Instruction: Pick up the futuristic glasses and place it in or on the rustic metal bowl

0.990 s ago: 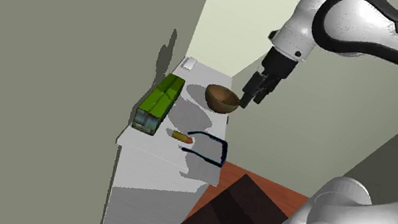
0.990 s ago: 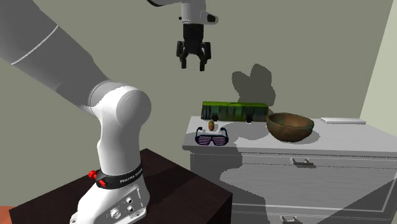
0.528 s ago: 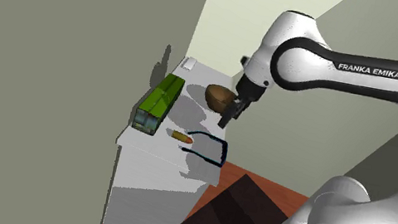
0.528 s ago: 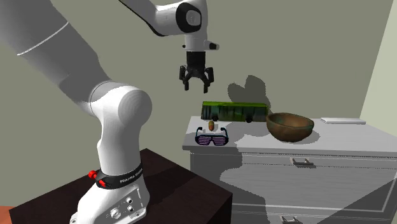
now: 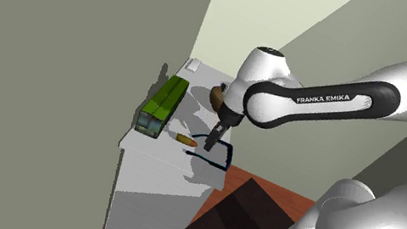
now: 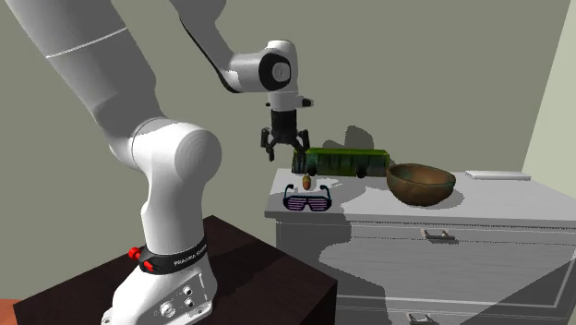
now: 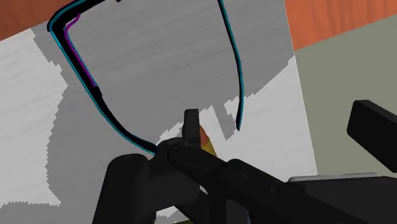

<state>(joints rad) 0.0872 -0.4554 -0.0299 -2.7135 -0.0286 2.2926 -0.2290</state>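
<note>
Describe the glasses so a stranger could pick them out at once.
Find the grey cabinet. At its top's corner nearest the robot's base lie the glasses, near a green bus. Only they have dark frames and purple striped lenses.

The glasses [image 6: 306, 202] are black-framed with purple-striped lenses, the bus [image 6: 346, 163] green, the bowl [image 6: 421, 185] brown, the dresser [image 6: 480, 268] grey.

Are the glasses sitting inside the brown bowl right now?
No, the dark-framed glasses with purple slatted lenses lie on the grey dresser top, apart from the round brown bowl.
</note>
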